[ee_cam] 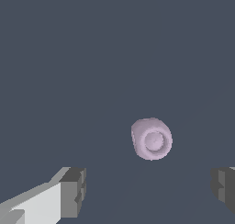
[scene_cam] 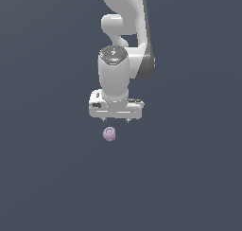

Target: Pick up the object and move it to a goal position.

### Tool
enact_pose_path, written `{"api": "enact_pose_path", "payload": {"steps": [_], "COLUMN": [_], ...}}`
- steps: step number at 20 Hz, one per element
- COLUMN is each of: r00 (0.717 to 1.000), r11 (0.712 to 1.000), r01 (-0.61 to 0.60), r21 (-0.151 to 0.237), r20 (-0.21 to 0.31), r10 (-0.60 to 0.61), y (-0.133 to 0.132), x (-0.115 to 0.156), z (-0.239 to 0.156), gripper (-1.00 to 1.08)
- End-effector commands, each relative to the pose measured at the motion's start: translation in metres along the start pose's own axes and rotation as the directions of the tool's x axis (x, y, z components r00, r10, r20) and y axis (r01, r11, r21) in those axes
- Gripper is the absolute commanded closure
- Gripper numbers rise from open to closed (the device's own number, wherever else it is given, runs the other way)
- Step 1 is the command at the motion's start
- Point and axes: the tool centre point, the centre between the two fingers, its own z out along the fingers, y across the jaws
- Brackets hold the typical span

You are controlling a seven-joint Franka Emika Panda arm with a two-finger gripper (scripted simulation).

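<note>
Gripper (scene_cam: pixel 115 120) hangs above the floor, jaws wide apart and empty, lump (scene_cam: pixel 109 134) lying free below and roughly between the fingers (ee_cam: pixel 72 192); descending uncentred risks a fingertip knocking the rounded lump away.

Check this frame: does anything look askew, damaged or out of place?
Nothing stands out. The small lilac-pink object lies whole on the plain dark surface, ring-like dimple showing. The gripper is open, its fingers apart from the object. No spill or damage shows.
</note>
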Motion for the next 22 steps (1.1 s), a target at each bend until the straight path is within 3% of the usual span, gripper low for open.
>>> {"api": "enact_pose_path", "payload": {"steps": [1, 12, 22], "r00": [1.000, 0.989, 0.986], "r11": [1.000, 0.989, 0.986], "r01": [0.022, 0.146, 0.166], "r21": [0.000, 0.009, 0.012], "r20": [0.004, 0.021, 0.024], "r10": [-0.022, -0.146, -0.166], "y": [0.005, 0.034, 0.039], "x": [0.000, -0.004, -0.005], "z": [0.011, 0.069, 0.081], "gripper": [-0.92, -0.92, -0.92]}}
